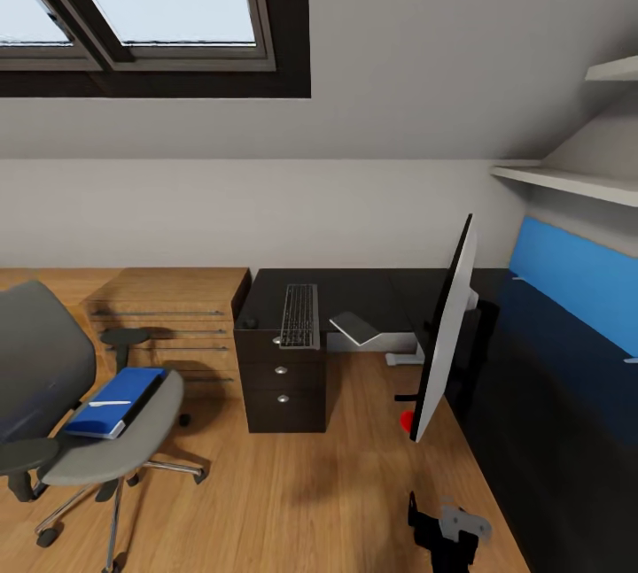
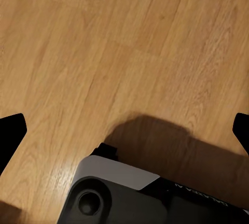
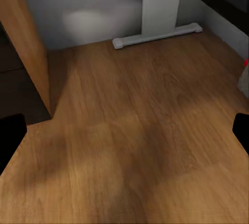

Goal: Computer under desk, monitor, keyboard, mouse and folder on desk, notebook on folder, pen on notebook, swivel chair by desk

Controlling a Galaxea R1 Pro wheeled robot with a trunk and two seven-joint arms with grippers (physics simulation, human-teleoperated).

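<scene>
With both grippers spread wide over bare floor and holding nothing, the blue folder (image 1: 120,398) could be slid off the swivel chair (image 1: 84,414) if reached carelessly, while the keyboard (image 1: 299,315) lies on the counter (image 1: 372,290) near the edge-on monitor (image 1: 446,325)

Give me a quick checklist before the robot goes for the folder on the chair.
1. Folder lying on the swivel chair seat, reachable from above: ok.
2. Keyboard on the desk: ok.
3. Monitor on the desk: cannot tell; seen edge-on, base hidden.
4. Left gripper empty, fingers apart over bare floor: ok.
5. Right gripper empty, fingers apart: ok.
6. Something white lies on the folder: cannot tell what.
</scene>
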